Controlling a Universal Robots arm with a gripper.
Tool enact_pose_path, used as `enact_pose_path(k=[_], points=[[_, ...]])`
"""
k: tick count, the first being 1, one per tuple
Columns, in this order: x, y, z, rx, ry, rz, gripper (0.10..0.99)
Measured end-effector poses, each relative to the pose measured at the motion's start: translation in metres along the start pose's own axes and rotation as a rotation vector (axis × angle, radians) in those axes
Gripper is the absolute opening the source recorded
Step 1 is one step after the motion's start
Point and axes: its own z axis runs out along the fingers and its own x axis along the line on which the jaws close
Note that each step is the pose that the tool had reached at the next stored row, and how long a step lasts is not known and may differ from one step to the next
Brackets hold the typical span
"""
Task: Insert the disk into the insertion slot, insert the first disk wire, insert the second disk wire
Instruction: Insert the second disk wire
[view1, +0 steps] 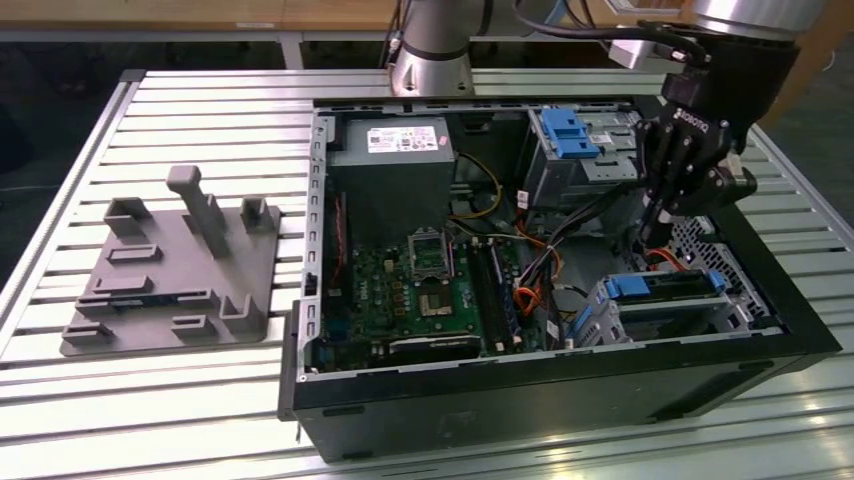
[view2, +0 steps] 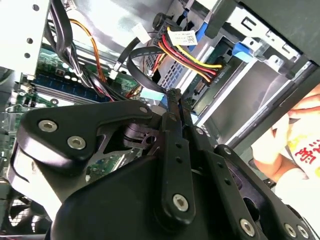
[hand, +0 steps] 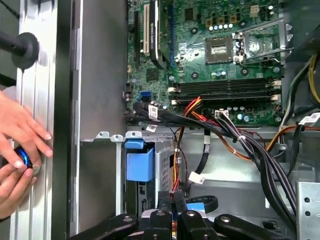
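Exterior view: my gripper (view1: 657, 237), fingers pinched together, hovers just above the disk (view1: 665, 289). Its black wire (view2: 134, 56) looks limp and light; I can't tell whether I have it in my grip.

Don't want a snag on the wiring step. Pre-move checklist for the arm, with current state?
1. Disk seated in the insertion slot: ok.
2. Tool inside the case, just above the disk: ok.
3. Wire held in tool: cannot tell.
4. Cable bundle clear of tool: not ok, right beside it.
5. Person's hands clear: not ok, on the table beside the case.
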Motion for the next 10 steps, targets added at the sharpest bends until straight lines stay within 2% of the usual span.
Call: enact_pose_path(k=[4,6,7,10], points=[[0.0071,-0.0003,0.002,-0.001,-0.0009,0.001,0.145],[0.0092,-0.0004,0.0026,-0.001,-0.0056,0.002,0.145],[0.0093,-0.0004,0.0026,0.0,-0.0146,0.002,0.145],[0.0097,-0.0004,0.0028,0.004,-0.0594,0.001,0.145]])
